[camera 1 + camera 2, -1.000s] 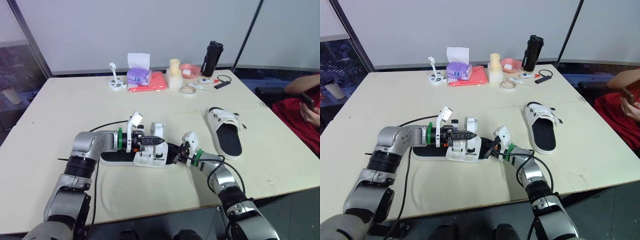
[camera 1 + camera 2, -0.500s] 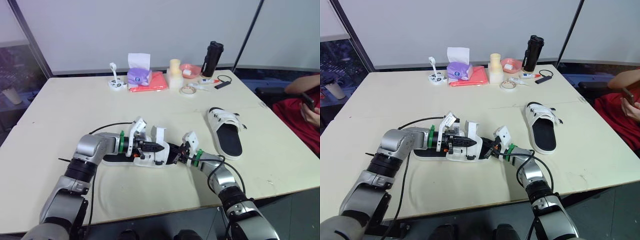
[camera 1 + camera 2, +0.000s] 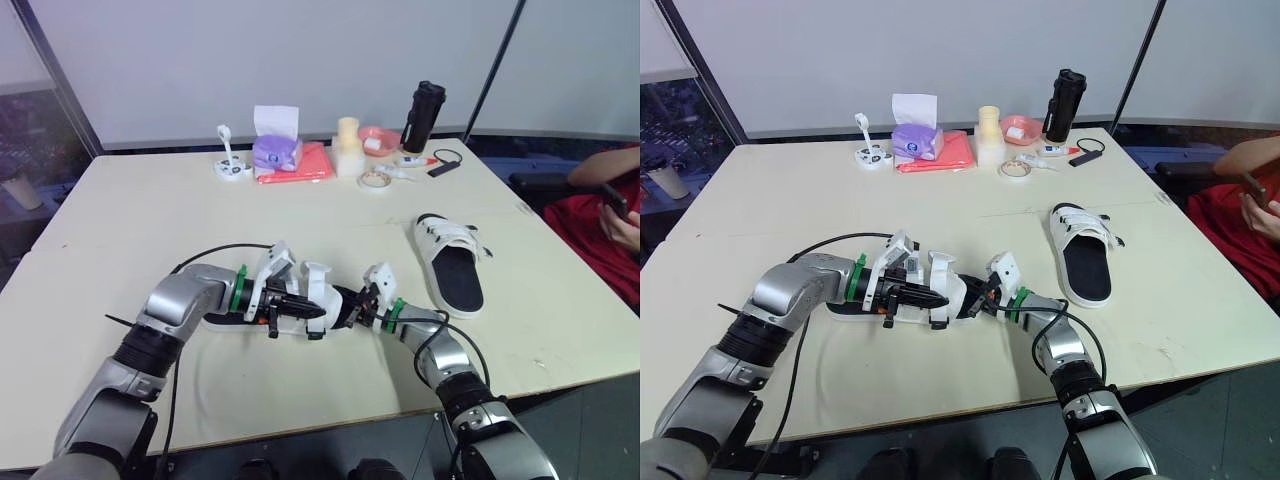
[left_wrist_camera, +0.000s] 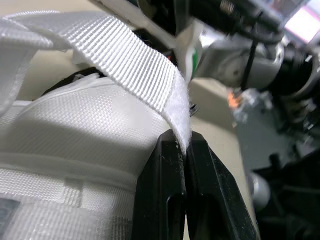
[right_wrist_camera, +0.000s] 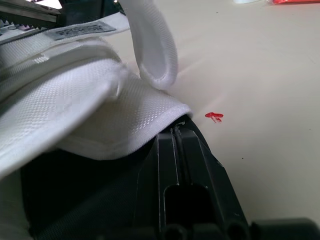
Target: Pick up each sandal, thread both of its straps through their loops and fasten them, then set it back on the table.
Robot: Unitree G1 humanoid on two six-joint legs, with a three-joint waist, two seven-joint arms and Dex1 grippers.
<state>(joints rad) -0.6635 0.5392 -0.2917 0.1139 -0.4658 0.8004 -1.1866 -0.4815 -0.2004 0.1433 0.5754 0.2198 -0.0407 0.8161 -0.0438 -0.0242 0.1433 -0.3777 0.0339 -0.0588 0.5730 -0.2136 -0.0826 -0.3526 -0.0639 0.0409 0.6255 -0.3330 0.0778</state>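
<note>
One sandal (image 3: 303, 300), black-soled with white straps, lies at the table's near middle between my two grippers. My left gripper (image 3: 320, 313) sits low along its near side, shut on the end of a white strap (image 4: 135, 65), which is pinched between the fingertips (image 4: 170, 150). From the right, my right gripper (image 3: 351, 312) is shut on the edge of the sandal's black sole. Another strap loop (image 5: 152, 45) stands up behind it. A second sandal (image 3: 450, 262) lies flat on the table to the right, apart from both grippers.
Along the far edge stand a purple tissue box (image 3: 277, 150), a red pad (image 3: 300, 165), a cream container (image 3: 348, 147), a pink bowl (image 3: 380, 140), a tape roll (image 3: 375, 180) and a black bottle (image 3: 424, 117). A person in red (image 3: 610, 230) sits at the right. A black cable (image 3: 205, 260) trails by my left arm.
My left gripper has come down and slightly right, from above the sandal to its near side, drawing the strap with it. The right gripper has stayed put.
</note>
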